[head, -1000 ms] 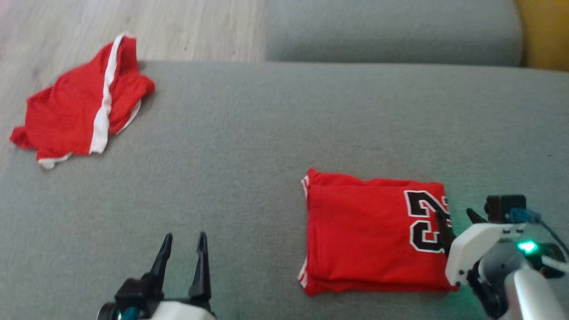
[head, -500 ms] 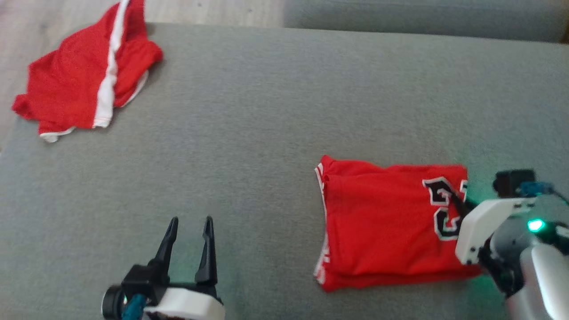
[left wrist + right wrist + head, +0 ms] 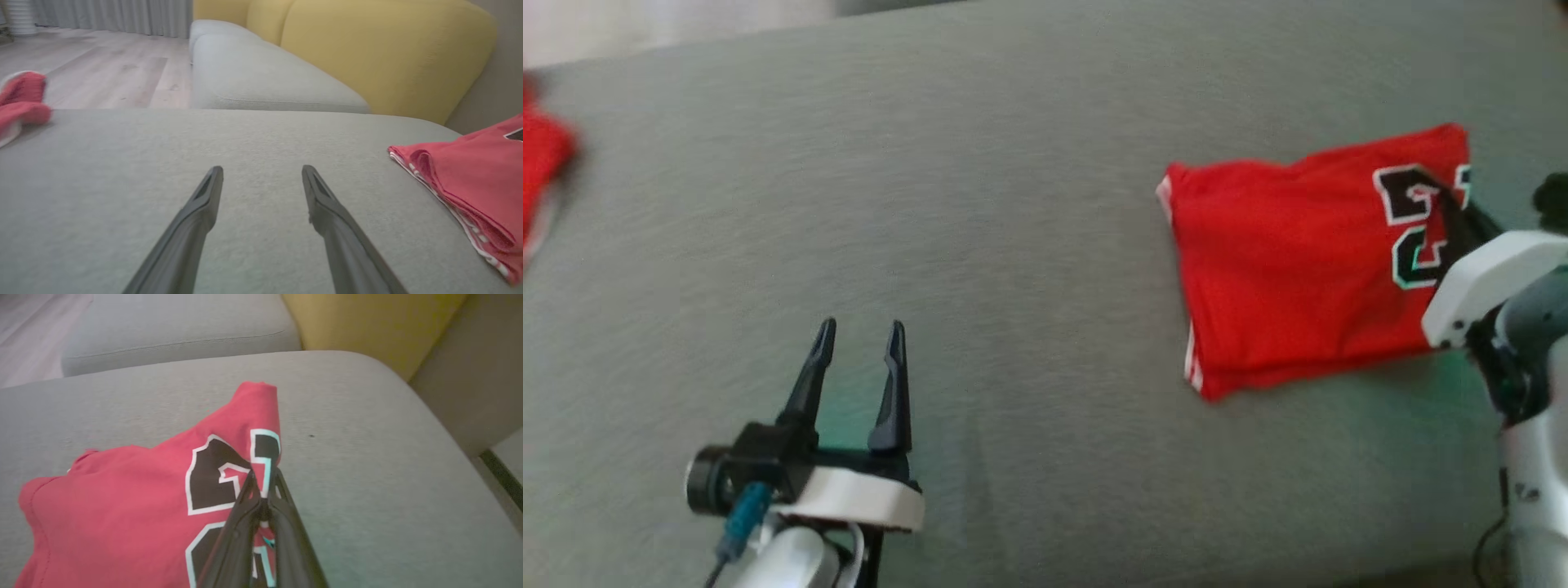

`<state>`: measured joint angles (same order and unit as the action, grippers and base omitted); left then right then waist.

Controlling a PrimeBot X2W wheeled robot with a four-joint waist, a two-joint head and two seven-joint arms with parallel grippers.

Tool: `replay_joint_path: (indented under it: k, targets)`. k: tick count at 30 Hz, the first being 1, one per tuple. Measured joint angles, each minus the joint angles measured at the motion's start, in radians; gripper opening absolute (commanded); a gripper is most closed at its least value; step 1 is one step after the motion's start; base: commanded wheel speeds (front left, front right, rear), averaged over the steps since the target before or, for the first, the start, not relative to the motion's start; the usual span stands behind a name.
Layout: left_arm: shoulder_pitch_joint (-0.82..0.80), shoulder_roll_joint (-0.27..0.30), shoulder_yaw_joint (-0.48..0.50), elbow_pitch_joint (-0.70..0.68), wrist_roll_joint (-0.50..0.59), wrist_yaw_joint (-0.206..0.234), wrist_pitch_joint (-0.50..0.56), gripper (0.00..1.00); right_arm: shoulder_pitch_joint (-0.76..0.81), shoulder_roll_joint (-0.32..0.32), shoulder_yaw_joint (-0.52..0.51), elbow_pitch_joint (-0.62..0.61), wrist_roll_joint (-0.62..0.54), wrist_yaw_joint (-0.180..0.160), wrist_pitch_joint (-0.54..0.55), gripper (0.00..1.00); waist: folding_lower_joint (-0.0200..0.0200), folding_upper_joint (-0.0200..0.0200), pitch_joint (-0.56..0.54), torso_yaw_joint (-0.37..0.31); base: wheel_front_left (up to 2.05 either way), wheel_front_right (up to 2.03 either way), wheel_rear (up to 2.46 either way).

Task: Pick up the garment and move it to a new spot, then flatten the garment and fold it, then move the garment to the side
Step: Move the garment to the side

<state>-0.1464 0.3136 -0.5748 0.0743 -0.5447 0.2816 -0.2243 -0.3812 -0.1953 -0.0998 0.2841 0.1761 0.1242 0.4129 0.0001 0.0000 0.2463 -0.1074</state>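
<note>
The folded red jersey (image 3: 1298,269) lies on the right part of the grey sofa cushion (image 3: 1013,204), its black number with white outline at the end nearest the right gripper (image 3: 1450,204). From the head view, the dark fingers reach onto that number, but the pinch itself is hard to read there. The right wrist view gives it close up: the right gripper (image 3: 263,477) is closed tight on the jersey (image 3: 122,514) at the numbered edge, cloth caught between the fingers, and the far corner stands up in a peak.

The left wrist view looks at the jersey (image 3: 470,188) side-on: stacked layers with white striped trim at the fold rest on the cushion, and the cloth rises toward the right. The left gripper (image 3: 862,327) hangs with fingers spread and nothing between them, well apart from the jersey. Past its fingertips (image 3: 216,175) that view adds a yellow backrest (image 3: 367,49), wood floor (image 3: 102,69) and a second red garment (image 3: 20,102) at the cushion's left edge.
</note>
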Motion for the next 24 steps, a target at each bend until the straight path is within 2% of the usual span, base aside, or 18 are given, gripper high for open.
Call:
replay_joint_path:
  k: [8, 13, 18, 24]
  targets:
    - [-0.036, 0.039, 0.008, -0.062, 0.009, 0.009, 0.053, 1.00, -0.053, 0.030, -0.030, 0.043, 0.007, 0.000, -0.070, 0.00, 0.0000, 0.0000, 0.064, -0.202, 0.00, 0.00, 0.00]
    - [-0.039, 0.054, 0.009, -0.094, 0.009, 0.010, 0.083, 1.00, -0.095, 0.040, -0.006, 0.107, 0.014, 0.000, -0.121, 0.00, 0.0000, 0.0000, 0.116, -0.273, 0.00, 0.00, 0.00]
    - [-0.039, 0.067, 0.020, -0.115, 0.009, 0.026, 0.088, 1.00, -0.197, 0.024, 0.015, 0.186, 0.010, 0.000, -0.144, 0.00, -0.0002, 0.0000, 0.136, -0.248, 0.00, 0.00, 0.00]
    - [-0.039, 0.084, 0.028, -0.137, 0.009, 0.038, 0.088, 1.00, -0.327, -0.042, 0.018, 0.267, 0.002, 0.000, -0.158, 0.00, -0.0001, 0.0000, 0.155, -0.195, 0.00, 0.00, 0.00]
